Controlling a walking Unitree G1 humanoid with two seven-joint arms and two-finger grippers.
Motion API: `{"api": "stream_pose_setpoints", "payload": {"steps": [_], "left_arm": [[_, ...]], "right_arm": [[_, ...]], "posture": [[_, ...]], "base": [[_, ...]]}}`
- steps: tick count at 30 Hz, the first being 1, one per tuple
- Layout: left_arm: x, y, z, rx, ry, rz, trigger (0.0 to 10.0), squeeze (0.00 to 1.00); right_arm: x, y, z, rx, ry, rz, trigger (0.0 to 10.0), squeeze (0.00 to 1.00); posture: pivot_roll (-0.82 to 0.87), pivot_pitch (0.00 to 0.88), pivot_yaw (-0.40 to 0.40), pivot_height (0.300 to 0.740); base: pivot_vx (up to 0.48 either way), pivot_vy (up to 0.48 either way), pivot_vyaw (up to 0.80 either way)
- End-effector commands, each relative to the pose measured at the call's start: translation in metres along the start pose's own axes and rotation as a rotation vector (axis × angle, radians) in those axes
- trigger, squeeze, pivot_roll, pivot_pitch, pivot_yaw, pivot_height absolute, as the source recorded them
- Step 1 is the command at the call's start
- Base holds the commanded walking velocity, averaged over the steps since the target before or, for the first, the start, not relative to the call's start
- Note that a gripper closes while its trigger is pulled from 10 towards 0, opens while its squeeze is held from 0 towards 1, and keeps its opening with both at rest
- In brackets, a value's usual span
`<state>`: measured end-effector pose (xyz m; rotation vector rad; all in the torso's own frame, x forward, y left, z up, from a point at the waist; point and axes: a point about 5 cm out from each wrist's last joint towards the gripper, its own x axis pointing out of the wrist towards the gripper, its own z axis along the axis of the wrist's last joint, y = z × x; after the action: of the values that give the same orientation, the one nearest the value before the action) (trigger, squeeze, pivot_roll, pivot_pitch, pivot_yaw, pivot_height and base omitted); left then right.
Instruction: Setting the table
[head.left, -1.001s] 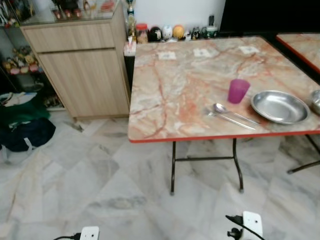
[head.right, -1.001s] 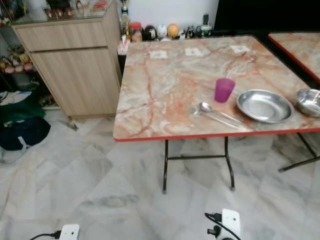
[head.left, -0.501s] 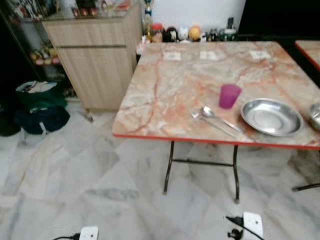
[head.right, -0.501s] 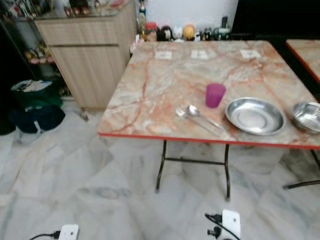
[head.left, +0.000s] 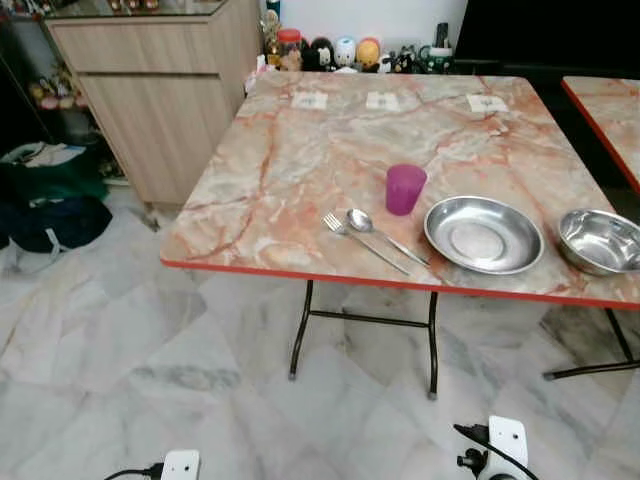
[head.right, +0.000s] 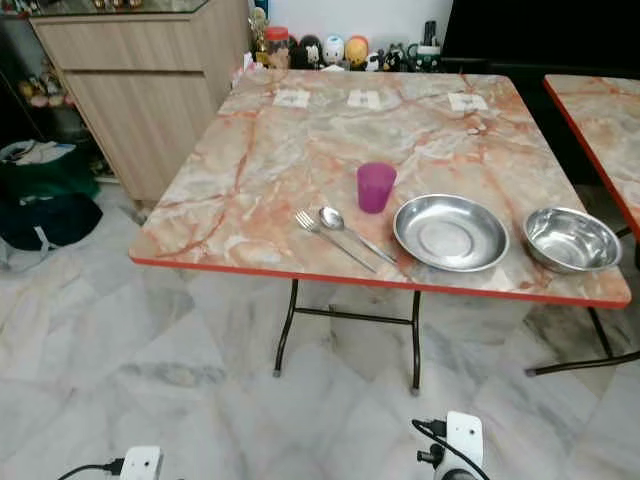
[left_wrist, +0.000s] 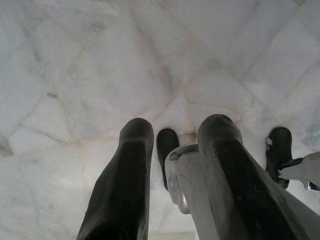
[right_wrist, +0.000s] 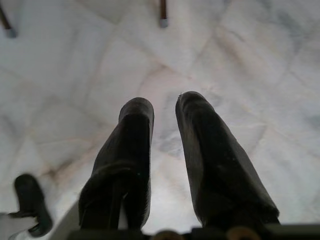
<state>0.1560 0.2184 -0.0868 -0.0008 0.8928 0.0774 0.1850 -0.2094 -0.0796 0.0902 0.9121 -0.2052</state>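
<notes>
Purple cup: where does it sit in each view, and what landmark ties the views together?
Left eye view: purple cup on the marble table, behind the spoon.
Right eye view: same cup, just left of the flat steel plate.
Left wrist view: floor tiles, no cup.
Right wrist view: floor tiles, no cup.
Shared landmark: the steel plate.

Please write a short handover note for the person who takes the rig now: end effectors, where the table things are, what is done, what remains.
Left end effector: hangs idle over the marble floor, fingers apart, empty.
Right end effector: same, fingers slightly apart, empty.
On the marble table, near the front edge: fork and spoon side by side, purple cup behind them, steel plate to their right, steel bowl further right.
Done: these pieces lie on the table.
Left: the robot stands back from the table; any final arranging seems not yet begun.
</notes>
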Motion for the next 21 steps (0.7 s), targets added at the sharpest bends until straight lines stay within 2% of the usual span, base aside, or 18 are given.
{"api": "stream_pose_setpoints", "payload": {"steps": [1,4,6,21], "left_arm": [[0.002,0.012,0.003,0.041,0.108,0.011,10.0,0.00],[0.006,0.000,0.008,0.041,0.103,0.000,10.0,0.00],[0.007,-0.002,0.010,0.041,0.101,-0.003,10.0,0.00],[0.007,-0.002,0.010,0.041,0.101,-0.003,10.0,0.00]], "right_arm": [[-0.002,0.015,-0.013,0.128,0.035,0.035,10.0,0.00],[-0.002,0.014,-0.013,0.120,0.036,0.030,10.0,0.00],[-0.002,0.013,-0.014,0.109,0.040,0.030,10.0,0.00],[-0.002,0.013,-0.014,0.109,0.040,0.030,10.0,0.00]], "posture": [[-0.07,0.000,0.033,0.740],[-0.07,0.000,0.031,0.740],[-0.07,0.000,0.030,0.740],[-0.07,0.000,0.030,0.740]], "base": [[0.000,0.000,0.00],[0.000,0.000,0.00],[0.000,0.000,0.00],[0.000,0.000,0.00]]}}
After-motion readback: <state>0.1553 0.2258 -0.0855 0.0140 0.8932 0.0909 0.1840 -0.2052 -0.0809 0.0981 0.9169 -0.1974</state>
